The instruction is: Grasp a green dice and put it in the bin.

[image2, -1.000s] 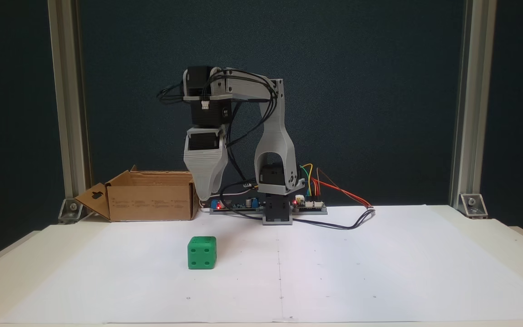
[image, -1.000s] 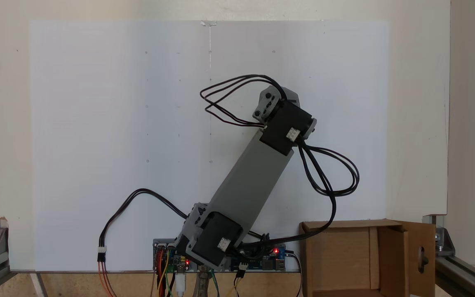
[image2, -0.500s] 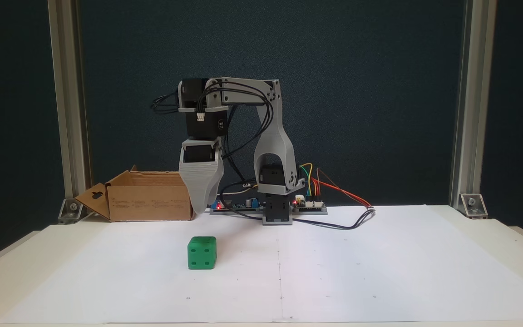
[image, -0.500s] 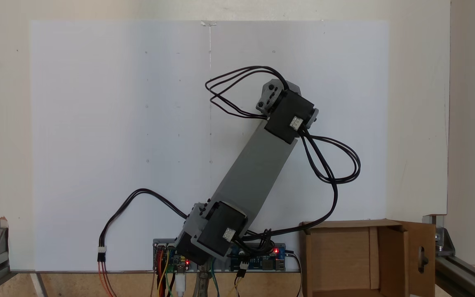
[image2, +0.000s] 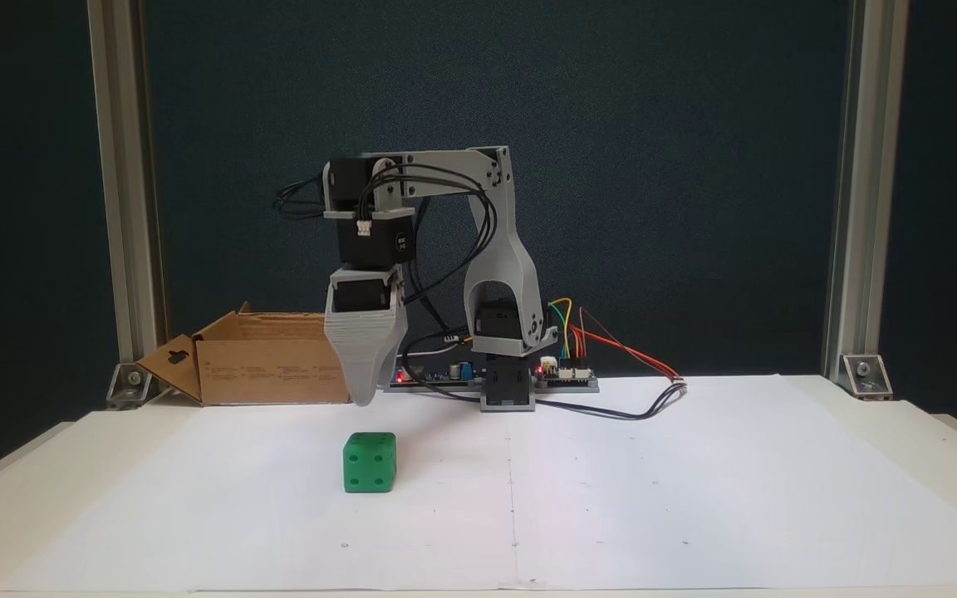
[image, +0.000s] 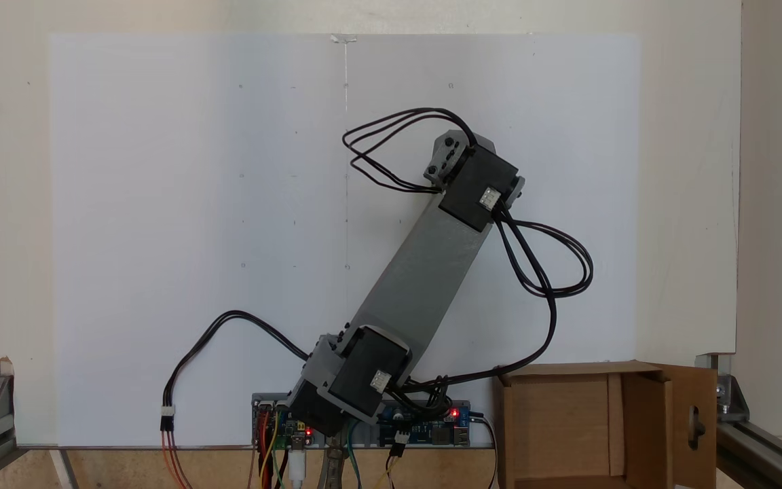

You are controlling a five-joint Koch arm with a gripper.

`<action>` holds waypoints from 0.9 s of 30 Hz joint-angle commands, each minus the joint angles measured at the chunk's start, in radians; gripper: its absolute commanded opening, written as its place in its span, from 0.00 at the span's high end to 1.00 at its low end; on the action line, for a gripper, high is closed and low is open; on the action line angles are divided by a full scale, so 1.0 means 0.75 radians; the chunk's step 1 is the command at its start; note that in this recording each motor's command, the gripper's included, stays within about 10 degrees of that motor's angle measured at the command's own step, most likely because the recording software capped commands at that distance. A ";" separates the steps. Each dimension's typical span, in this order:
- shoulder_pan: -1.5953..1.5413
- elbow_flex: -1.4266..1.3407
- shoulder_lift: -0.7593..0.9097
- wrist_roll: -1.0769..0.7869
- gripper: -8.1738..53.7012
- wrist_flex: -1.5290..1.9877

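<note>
Hanging over the green dice [image2: 370,462] at lower left of middle on the white surface [image2: 611,498], the gripper [image2: 365,397] points down, I cannot tell if spread, and next should drop to pinch it, the bin [image2: 262,361] waiting behind.

You've got white paper [image2: 694,482] taped over a pale table [image: 690,20], dark backdrop [image2: 661,166] filling the upper frame. Aluminium posts [image2: 852,191] stand at both edges, corner brackets [image2: 862,371] at their feet. Circuit boards [image2: 566,375] with coloured wires [image2: 603,336] sit centre.
</note>
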State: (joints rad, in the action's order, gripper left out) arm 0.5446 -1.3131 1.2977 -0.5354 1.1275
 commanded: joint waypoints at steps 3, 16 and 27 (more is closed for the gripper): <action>0.008 -0.037 0.002 -0.070 0.13 -0.070; 0.014 -0.227 -0.016 -0.018 0.14 -0.288; 0.016 -0.250 -0.084 -0.008 0.14 -0.364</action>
State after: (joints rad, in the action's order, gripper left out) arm 0.5568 -1.5140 1.2287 -0.5354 0.8621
